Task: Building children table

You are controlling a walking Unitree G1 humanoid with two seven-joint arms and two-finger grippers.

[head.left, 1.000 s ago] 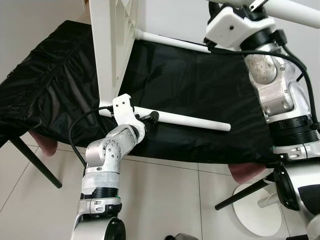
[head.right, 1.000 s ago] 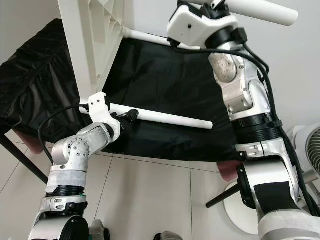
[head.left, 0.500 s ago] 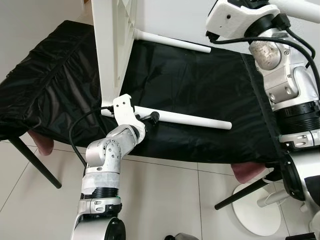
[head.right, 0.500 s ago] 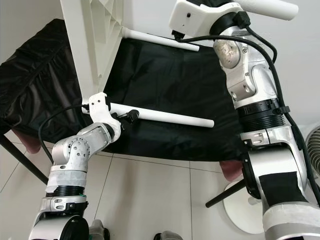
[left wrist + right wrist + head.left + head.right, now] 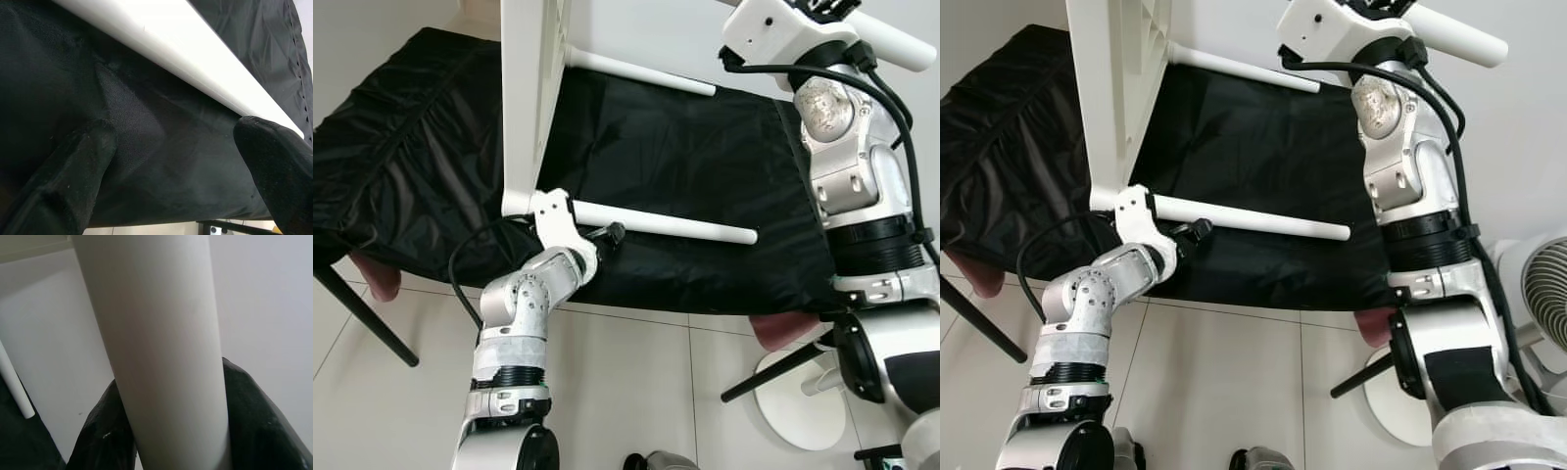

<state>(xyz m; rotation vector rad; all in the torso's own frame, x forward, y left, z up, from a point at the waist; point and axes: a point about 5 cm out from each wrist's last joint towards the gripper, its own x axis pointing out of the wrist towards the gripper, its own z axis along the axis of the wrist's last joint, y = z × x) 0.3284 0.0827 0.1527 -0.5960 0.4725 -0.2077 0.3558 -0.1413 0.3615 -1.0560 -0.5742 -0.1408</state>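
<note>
Two white cylindrical table legs (image 5: pixel 656 222) are seen jutting from the white tabletop panel (image 5: pixel 530 98), upper left of frame, over black cloth (image 5: pixel 705 166). A third white leg (image 5: pixel 156 357) is gripped between the right gripper's (image 5: pixel 161 431) fingers at upper right. The left gripper (image 5: pixel 176 161) is spread wide beneath the nearer leg, at centre left.

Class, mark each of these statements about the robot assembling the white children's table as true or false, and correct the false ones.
1. The right tool grips a white cylindrical table leg. True.
2. The left tool is clamped shut on a white leg. False: its fingers are spread apart, with the lower white leg just beyond them.
3. The white table panel stands on edge over a black fabric cover. True.
4. The black cover lies on a wooden floor. False: the floor is pale tile.
5. Two white legs already stick out from the panel. True.
</note>
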